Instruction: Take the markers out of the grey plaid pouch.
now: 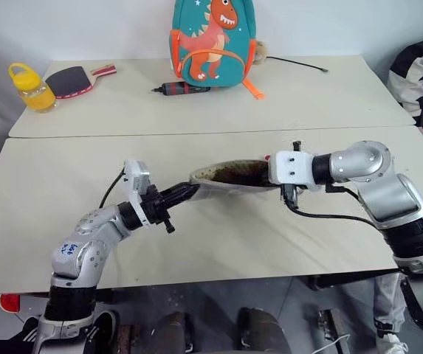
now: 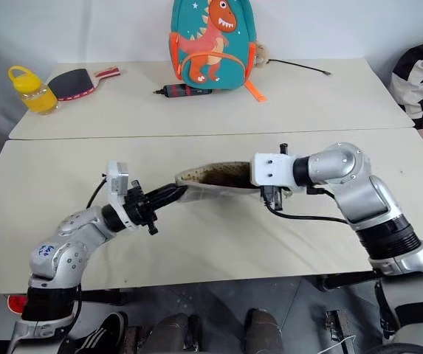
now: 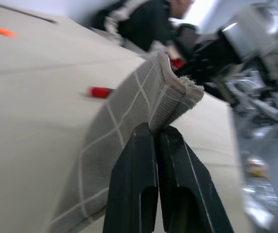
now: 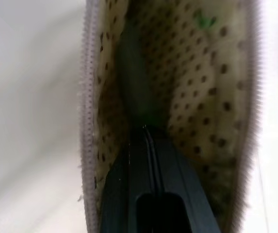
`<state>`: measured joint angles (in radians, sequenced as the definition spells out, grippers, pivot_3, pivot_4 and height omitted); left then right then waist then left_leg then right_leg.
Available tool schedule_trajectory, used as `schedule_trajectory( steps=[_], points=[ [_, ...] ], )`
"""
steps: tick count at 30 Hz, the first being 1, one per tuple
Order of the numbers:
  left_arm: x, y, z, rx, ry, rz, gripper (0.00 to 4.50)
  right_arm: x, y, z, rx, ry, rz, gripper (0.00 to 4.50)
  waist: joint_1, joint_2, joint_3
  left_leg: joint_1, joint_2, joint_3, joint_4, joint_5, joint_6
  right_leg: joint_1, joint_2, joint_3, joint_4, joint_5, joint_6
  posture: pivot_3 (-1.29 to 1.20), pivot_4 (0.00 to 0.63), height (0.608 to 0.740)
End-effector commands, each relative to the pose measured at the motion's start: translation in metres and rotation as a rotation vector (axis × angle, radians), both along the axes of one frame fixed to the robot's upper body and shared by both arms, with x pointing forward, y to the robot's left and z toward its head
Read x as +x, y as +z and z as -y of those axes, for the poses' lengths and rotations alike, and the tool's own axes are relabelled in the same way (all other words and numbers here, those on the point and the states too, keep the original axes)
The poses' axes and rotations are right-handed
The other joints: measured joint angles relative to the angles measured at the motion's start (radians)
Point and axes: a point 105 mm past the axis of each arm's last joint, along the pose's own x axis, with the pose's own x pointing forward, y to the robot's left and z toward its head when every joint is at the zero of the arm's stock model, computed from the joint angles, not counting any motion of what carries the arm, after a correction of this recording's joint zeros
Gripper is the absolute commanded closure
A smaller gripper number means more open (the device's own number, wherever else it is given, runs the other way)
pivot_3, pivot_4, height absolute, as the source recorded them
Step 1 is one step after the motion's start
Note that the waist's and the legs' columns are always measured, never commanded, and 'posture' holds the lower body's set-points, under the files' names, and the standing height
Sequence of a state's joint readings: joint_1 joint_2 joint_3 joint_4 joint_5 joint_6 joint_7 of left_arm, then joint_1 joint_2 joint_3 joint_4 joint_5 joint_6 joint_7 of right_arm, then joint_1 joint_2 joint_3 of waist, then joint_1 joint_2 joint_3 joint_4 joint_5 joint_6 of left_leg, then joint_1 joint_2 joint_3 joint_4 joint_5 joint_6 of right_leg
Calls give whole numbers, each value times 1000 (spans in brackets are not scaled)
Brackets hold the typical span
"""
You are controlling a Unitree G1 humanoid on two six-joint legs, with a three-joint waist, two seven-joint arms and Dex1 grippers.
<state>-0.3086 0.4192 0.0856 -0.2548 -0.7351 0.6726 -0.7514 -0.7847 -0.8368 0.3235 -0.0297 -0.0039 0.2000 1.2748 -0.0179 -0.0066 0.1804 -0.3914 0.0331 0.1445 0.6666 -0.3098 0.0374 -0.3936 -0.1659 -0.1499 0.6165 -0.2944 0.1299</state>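
The grey plaid pouch (image 1: pixel 226 179) is held above the near table (image 1: pixel 218 251), slung between the two arms with its open mouth turned up; its end is pinched between the pressed-together fingers of the left gripper (image 3: pixel 157 133), the fabric seen folding and bunching there, so the pouch is judged soft, light and prone to sag or twist if pulled from one end only; the right gripper (image 4: pixel 146 128) is sunk inside the dotted lining, its fingers closed with a slim pale green marker (image 4: pixel 134 82) at their tips, though whether it is held, and how firmly, cannot be told; the marker is judged light, stiff and smooth, likely to slip if drawn out at an angle, so a straight pull along its barrel is advised, with the grip kept near its end; the zipper edge (image 4: pixel 86 97) runs close on both sides and may snag the fingers; a red-capped object (image 3: pixel 99 91) is seen lying on the table beyond the pouch; open table is left in front and to either side for setting things down; the dinosaur backpack (image 1: pixel 212 40), paddle (image 1: pixel 71 80) and yellow bottle (image 1: pixel 32 88) stand well apart on the far table.
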Motion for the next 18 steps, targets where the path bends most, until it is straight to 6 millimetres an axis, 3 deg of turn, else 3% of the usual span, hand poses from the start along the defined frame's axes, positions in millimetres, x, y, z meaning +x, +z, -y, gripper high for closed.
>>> schedule_trajectory(
  steps=[1,4,7,13,18],
  points=[
    [-17,7,14,-12,-117,-14,4500,-22,26,-12,-22,83,-56,4474,-1,0,0,0,0,0,0,0,0,0,0,0,0,0,0,0,150,740],
    [-17,8,15,-40,-131,-50,4500,-30,27,-12,-100,101,-102,4474,-6,0,0,0,1,0,0,0,0,0,0,0,0,0,0,0,150,740],
    [-12,8,12,-79,-104,-97,4500,-27,34,-24,-66,90,-113,4474,-7,0,0,0,1,-1,1,0,0,0,0,0,0,0,0,0,150,740],
    [-13,-26,11,40,-67,-99,4500,-16,-10,-16,-182,29,-144,4474,-4,0,0,0,0,0,0,0,0,1,0,0,0,0,0,0,150,740],
    [-15,-30,14,49,-60,-78,4500,-4,-21,-17,-168,-4,-106,4474,-6,0,0,0,0,0,1,0,0,1,0,0,-2,0,0,0,150,740]
  ],
)
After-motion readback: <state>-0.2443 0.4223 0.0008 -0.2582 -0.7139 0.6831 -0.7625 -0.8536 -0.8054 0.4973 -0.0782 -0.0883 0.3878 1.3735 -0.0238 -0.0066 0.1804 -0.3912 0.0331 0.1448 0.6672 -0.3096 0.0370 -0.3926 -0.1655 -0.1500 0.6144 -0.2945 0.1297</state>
